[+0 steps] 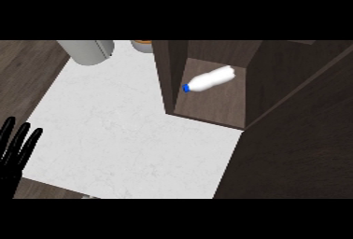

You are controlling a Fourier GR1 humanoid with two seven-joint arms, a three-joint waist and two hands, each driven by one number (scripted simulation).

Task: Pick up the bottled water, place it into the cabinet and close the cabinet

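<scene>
Head view, looking steeply down. White marbled table [131,140] fills the middle of the frame, dark wood floor along its left side. Dark brown cabinet [276,140] stands at the right, its interior open to view; a side wall of it juts toward the table at upper centre. Bottled water [210,78] lies on its side on the cabinet's shelf, white body angled up to the right, blue cap [186,87] pointing down-left toward the table, near the left inner wall of the cabinet. Bottle is inside the cabinet, touched by no hand. Cabinet door [303,93] appears as a broad dark panel swung across the right of the frame, its edge running diagonally from upper right down to the shelf's front corner; whether it is partly shut I cannot tell exactly, but the shelf still shows. Left hand [15,149] at the left edge, black, fingers straight and pointing up, released, holding nothing, resting over the table's left border. Right hand does not show. At the top edge: a grey cylindrical container [86,50] on the table's far left corner, and just right of it an orange-brown round object [143,45], mostly cut off
</scene>
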